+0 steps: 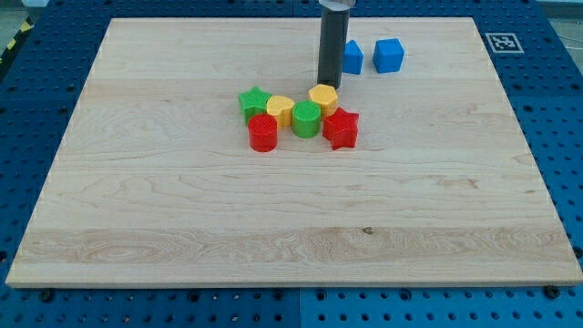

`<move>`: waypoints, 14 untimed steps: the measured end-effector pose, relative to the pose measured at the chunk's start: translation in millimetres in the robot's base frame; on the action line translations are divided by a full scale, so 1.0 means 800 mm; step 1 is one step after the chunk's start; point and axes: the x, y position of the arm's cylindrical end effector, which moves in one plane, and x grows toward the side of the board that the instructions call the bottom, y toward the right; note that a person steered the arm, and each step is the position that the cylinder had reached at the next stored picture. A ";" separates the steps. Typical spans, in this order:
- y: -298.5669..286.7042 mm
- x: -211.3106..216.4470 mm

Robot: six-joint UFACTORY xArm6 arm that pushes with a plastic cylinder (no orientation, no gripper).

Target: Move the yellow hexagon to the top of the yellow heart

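Here my tip (327, 86) stood just above the yellow hexagon (323, 97), seemingly touching its upper edge; being a bare rod, it clamped nothing. The yellow heart (281, 109) lay to the view's left, between the green star (253, 101) and green cylinder (306, 119).

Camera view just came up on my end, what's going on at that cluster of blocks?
My tip sits just above the yellow hexagon, at its upper edge, apparently touching it. The yellow heart lies to the view's left of the hexagon, between the green star and the green cylinder. The red cylinder and red star sit along the cluster's lower side. Two blue blocks stand apart near the view's top. The hexagon is not yet above the heart.
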 end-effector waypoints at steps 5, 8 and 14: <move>0.059 0.053; -0.021 0.048; 0.240 -0.029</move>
